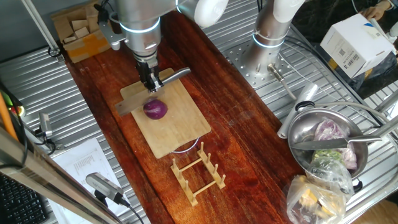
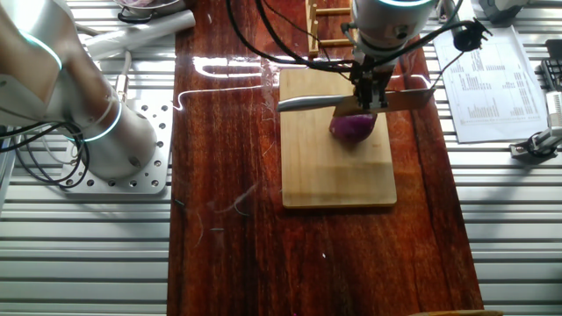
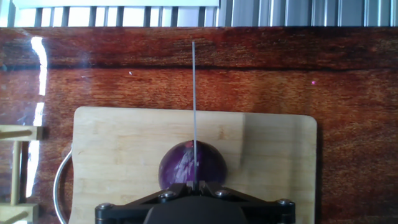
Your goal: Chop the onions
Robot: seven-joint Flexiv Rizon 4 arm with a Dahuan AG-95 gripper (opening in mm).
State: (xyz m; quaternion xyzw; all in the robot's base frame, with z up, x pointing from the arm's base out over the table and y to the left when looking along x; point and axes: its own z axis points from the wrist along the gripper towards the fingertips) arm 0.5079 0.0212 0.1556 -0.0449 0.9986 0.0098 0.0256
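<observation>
A small round red onion (image 1: 155, 110) with glossy purple skin lies on the bamboo board (image 1: 174, 134), toward its far end. It also shows in the other fixed view (image 2: 351, 128) and in the hand view (image 3: 177, 165). My gripper (image 1: 151, 86) stands upright right above the onion and is shut on a knife (image 1: 176, 75). The knife lies level, its silver blade (image 2: 307, 104) on one side of the fingers and its silver handle (image 2: 411, 99) on the other. In the hand view the knife shows as a thin line (image 3: 194, 93) running over the onion's middle; the gripper (image 3: 196, 183) hides the onion's near side.
A wooden rack (image 1: 198, 171) stands just beyond one end of the board. A metal bowl (image 1: 305, 134) with pale leafy vegetable sits at the right. A box of wooden blocks (image 1: 78, 31) sits at the back left. A second arm's base (image 2: 105, 132) stands beside the dark wood strip.
</observation>
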